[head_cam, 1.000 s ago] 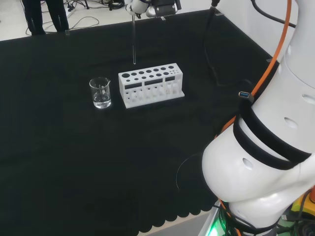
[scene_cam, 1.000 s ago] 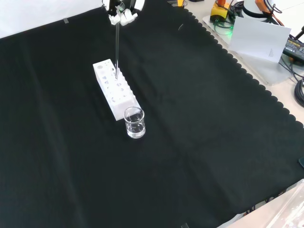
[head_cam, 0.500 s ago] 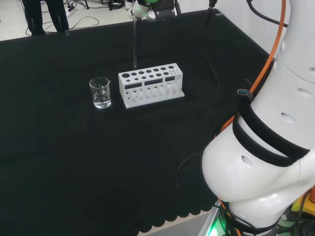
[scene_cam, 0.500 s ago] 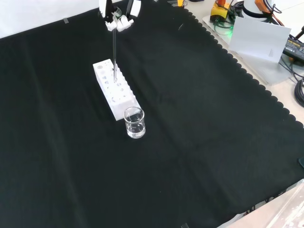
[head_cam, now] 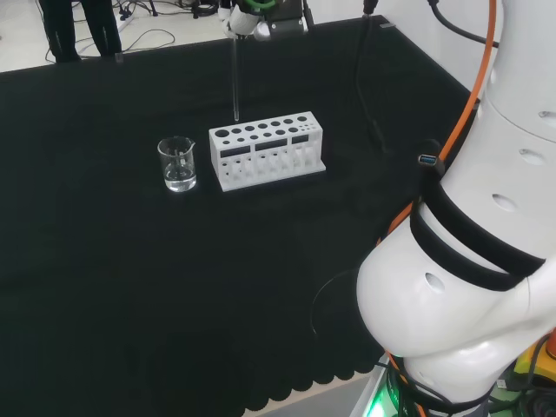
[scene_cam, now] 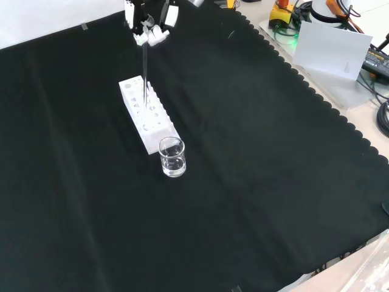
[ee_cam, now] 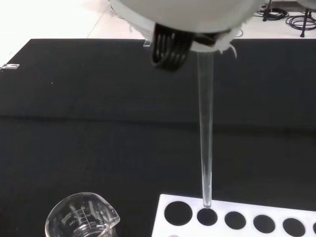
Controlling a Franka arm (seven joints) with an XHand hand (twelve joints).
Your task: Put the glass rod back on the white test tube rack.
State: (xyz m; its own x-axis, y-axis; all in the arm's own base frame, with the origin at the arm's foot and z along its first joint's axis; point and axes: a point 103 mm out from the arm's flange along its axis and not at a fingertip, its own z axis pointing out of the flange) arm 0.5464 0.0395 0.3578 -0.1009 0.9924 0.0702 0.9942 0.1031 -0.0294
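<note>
My hand (scene_cam: 150, 35) pinches the top of the glass rod (ee_cam: 204, 143), which hangs upright below it with its tip just above a hole near the beaker-side end of the white test tube rack (head_cam: 267, 149), so only lowering and release remain.

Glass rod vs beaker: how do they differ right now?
The glass rod is long and thin; the beaker is short and wide. The rod hangs upright in the air from the hand, its tip just above a hole in the white rack; the beaker stands on the black cloth beside the rack's end, touched by nothing. The beaker has a spout and printed marks; the rod is plain. Both are clear.
</note>
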